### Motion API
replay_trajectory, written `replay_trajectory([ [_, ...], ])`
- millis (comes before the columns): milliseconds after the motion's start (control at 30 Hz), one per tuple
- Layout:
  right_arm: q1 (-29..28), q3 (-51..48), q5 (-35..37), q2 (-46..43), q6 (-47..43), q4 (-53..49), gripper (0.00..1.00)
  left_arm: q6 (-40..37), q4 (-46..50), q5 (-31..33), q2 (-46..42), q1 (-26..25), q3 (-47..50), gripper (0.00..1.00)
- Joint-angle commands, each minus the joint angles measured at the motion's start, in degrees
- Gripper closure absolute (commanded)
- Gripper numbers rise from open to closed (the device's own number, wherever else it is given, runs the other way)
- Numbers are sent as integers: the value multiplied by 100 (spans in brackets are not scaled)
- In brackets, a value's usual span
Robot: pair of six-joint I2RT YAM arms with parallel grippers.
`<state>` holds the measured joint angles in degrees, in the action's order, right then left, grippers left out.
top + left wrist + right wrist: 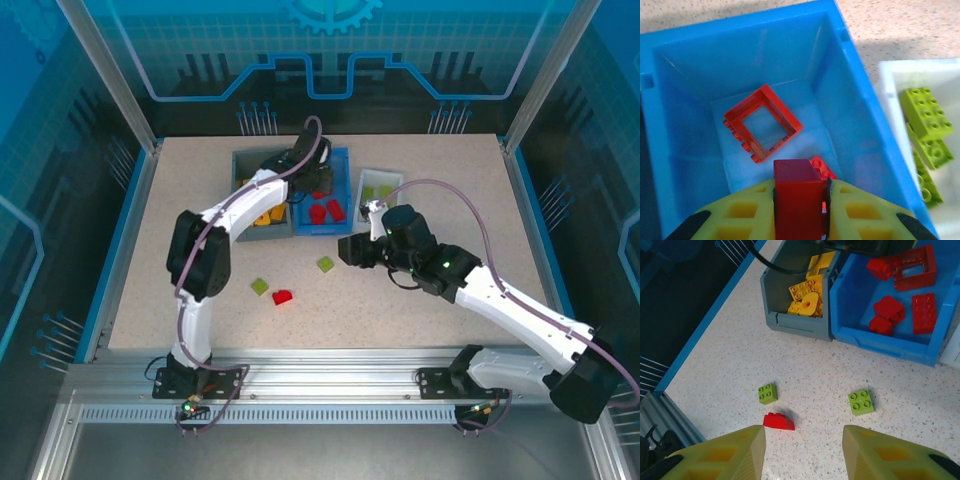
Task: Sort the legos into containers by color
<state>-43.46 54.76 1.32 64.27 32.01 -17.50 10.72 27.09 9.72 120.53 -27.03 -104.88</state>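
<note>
Three bricks lie loose on the desk (420, 310): a green brick (768, 393), a low red brick (778, 421) just beside it, and a second green brick (861, 402) apart to the right as the right wrist camera sees them. The right tool (804, 440) hangs above them, released, its fingers partly open with nothing between them. The low red brick sits near the gap, closer to the finger on the left of that view.

The left tool (801, 192) is over the blue bin (850, 100), clenched on a red block (796, 200) between its yellow fingers. On the bin's floor below lie a red frame (785, 109) and a half-hidden red brick (822, 167) behind the held block. The right wrist view shows more red bricks (887, 307) in that bin.

The grey bin (795, 325), set against the blue bin's left side, holds yellow bricks (805, 295). The white tray (890, 85), just right of the blue bin, holds green bricks (926, 112).
</note>
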Motion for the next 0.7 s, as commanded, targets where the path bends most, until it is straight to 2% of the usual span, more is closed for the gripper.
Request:
replay_trajectory([
  [0,-57,149,131,92,81,272,55,382,-116,-342,433,156,-489,77],
  [333,3,71,285,365,174,674,53,2082,-1303,-1879,1165,696,-820,76],
  [667,9,376,237,832,130,845,53,2649,-1760,-2283,1524,715,-879,70],
])
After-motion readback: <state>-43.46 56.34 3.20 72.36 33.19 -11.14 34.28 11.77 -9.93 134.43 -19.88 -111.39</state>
